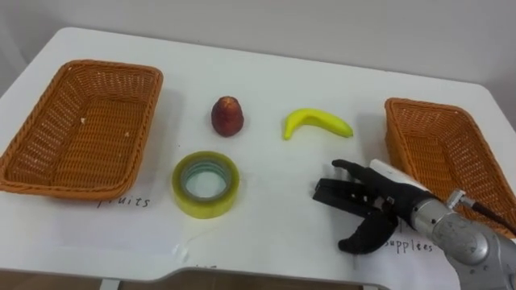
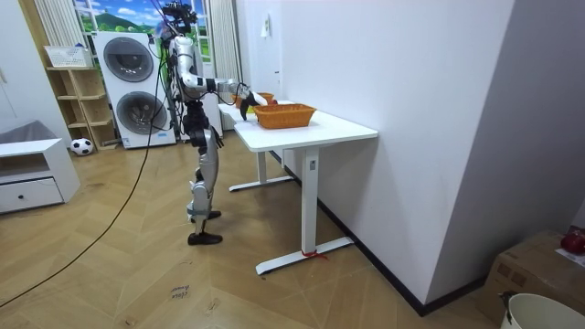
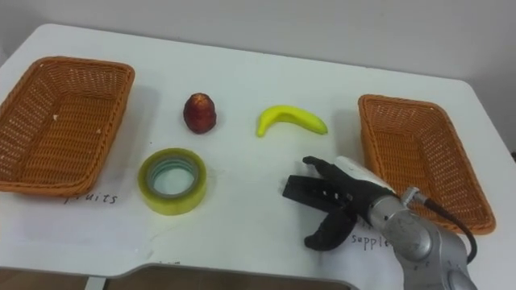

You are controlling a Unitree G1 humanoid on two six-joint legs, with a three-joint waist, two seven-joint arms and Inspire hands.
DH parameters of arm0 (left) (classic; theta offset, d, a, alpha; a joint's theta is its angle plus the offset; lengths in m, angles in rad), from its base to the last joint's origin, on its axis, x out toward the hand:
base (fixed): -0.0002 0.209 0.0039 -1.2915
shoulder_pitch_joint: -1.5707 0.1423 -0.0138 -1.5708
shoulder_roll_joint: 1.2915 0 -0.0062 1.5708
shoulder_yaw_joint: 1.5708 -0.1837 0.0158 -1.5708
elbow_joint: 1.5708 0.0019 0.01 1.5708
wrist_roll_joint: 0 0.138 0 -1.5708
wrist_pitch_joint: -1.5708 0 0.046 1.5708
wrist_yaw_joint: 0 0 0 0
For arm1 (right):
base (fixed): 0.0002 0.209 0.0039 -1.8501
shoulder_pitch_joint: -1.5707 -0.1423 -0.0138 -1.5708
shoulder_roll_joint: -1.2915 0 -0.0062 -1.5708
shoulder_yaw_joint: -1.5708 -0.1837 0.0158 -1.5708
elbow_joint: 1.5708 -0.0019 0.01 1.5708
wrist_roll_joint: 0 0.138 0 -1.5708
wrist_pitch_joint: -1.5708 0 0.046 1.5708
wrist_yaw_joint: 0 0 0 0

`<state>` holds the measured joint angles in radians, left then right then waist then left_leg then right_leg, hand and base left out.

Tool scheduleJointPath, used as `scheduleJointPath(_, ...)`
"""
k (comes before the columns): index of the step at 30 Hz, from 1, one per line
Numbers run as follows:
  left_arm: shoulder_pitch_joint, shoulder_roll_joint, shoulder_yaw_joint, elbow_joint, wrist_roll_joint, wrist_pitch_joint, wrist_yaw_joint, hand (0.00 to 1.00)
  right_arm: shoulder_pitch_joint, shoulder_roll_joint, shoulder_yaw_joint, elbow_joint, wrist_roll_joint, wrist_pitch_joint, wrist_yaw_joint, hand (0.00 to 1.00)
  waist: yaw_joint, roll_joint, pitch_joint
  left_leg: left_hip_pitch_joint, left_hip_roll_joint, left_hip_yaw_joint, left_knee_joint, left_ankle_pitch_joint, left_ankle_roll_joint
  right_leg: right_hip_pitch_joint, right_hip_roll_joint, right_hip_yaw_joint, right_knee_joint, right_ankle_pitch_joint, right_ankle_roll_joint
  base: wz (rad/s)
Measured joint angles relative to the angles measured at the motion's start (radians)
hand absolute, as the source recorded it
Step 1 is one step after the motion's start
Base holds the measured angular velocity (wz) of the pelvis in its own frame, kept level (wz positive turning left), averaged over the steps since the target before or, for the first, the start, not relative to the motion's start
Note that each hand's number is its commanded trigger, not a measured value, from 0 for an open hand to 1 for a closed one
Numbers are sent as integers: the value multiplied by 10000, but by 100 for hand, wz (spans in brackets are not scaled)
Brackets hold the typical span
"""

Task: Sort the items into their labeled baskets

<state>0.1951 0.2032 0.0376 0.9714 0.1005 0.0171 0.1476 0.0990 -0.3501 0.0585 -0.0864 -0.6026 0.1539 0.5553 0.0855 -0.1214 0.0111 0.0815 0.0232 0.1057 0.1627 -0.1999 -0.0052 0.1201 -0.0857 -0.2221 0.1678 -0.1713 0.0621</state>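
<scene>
White table (image 1: 266, 80) carried a wicker left basket (image 1: 32, 129) and right basket (image 1: 439, 153) at its ends, both showing bare weave inside. Right hand (image 1: 367, 201) was just beside the right basket, fingers spread straight, gripping nothing. Between the baskets, on the tabletop, lay tape roll (image 1: 227, 189), banana (image 1: 316, 122), red fruit (image 1: 227, 116).

Tape roll (image 1: 206, 184) before apple (image 1: 227, 117), banana (image 1: 317, 123)

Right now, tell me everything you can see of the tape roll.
The tape roll is a wide ring of yellowish, translucent-looking tape with a greenish-blue inner core. It lies flat, hole up, on the white table, beside the left basket and in front of the red fruit. Nothing touches it.
</scene>
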Motion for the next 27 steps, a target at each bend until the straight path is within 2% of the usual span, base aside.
scheduleJointPath(15, -35, -17, -62, -87, -30, 9, 166, 0, -199, 52, -6, 374, 243, 4, 37, 0, 36, 13, 6, -18, 2, -27, 34, -1, -1, 16, 1, -40, -2, 0, 0, 0)
scheduleJointPath(27, -59, -52, -81, -90, 45, 73, 159, 0, -453, 54, 6, 732, 473, 6, 587, 0, 54, -7, -9, 5, 6, -89, 36, -1, -2, 43, 13, -8, -3, 0, -1, 0)
